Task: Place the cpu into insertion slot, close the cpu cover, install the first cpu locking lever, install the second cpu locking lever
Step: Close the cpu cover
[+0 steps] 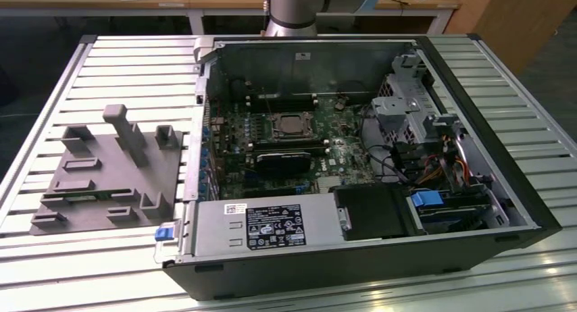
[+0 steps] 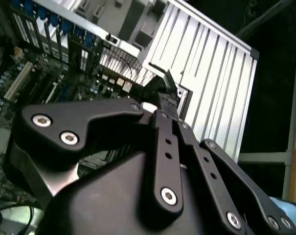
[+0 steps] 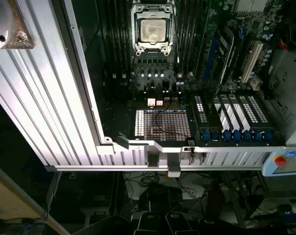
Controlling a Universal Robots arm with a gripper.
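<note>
The cpu [image 3: 153, 30], a small silver-grey square, lies flat in the insertion slot [image 3: 170, 35] on the motherboard inside the open computer case. The cpu cover [image 3: 136, 25], a thin metal frame, lies down around the chip. In the exterior view the cpu [image 1: 290, 127] sits mid-board, behind a black upright card. I cannot make out how the locking levers stand. My gripper [image 2: 168, 98] is shut with nothing visible between its tips. It hangs outside the case, over the slatted table beside the case's rear panel and well away from the socket.
The case [image 1: 505, 190] lies open on a slatted aluminium table [image 1: 135, 55]. A grey fixture block [image 1: 108, 170] stands on the exterior view's left. A power supply [image 1: 261, 227] and a drive cage [image 1: 415, 116] crowd the case. The arm's base [image 1: 293, 11] rises behind it.
</note>
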